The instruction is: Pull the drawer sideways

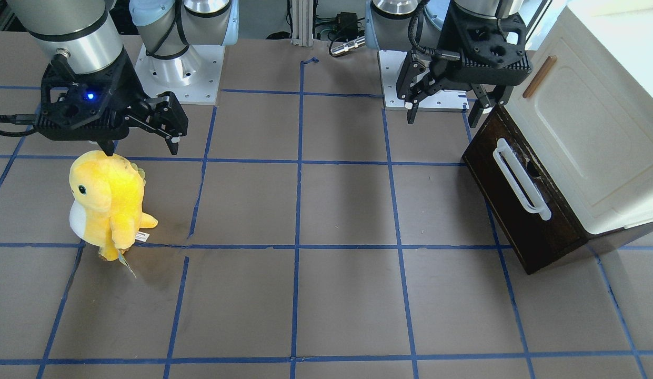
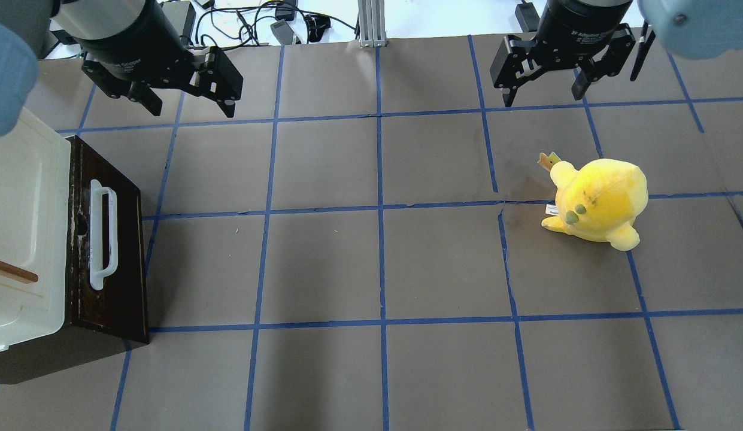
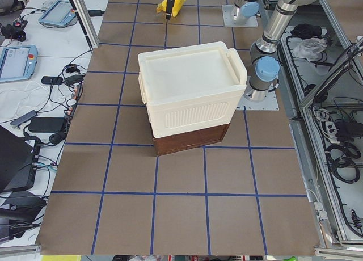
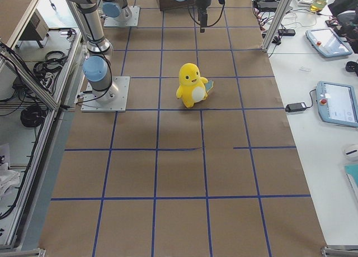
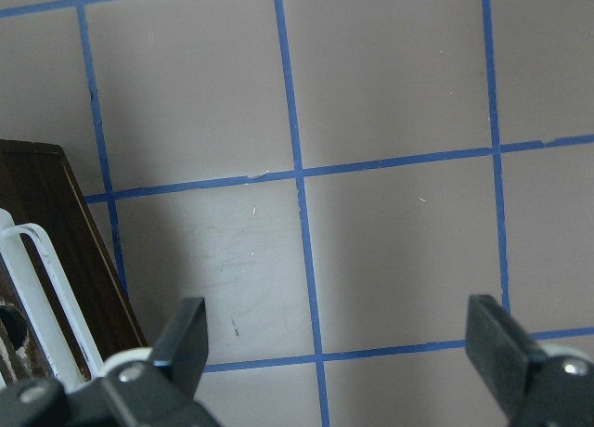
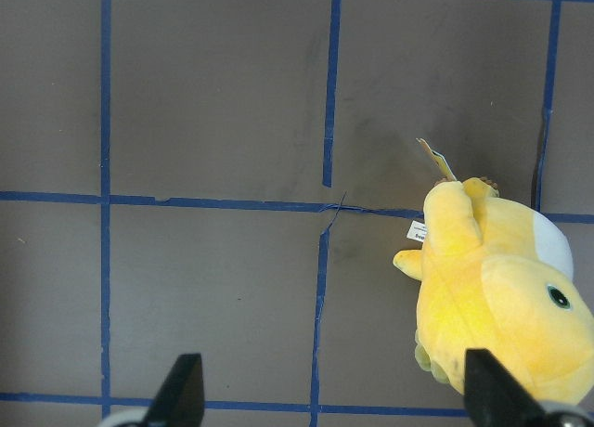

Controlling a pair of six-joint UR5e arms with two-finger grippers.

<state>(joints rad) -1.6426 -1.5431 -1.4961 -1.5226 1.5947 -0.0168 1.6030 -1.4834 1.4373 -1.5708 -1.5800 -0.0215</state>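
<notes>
Dark brown drawer (image 1: 508,210) under the cream cabinet (image 1: 584,131) at the worktop's left end; my left tool (image 1: 442,118) hangs beside it, spread apart, presumably to take the white handle (image 1: 518,179); my right tool (image 1: 142,150) is likewise apart.

We observe the dark brown wooden drawer (image 2: 111,257) with long white bar handle (image 2: 103,234), closed flush beneath the cream cabinet (image 2: 24,233).
</notes>
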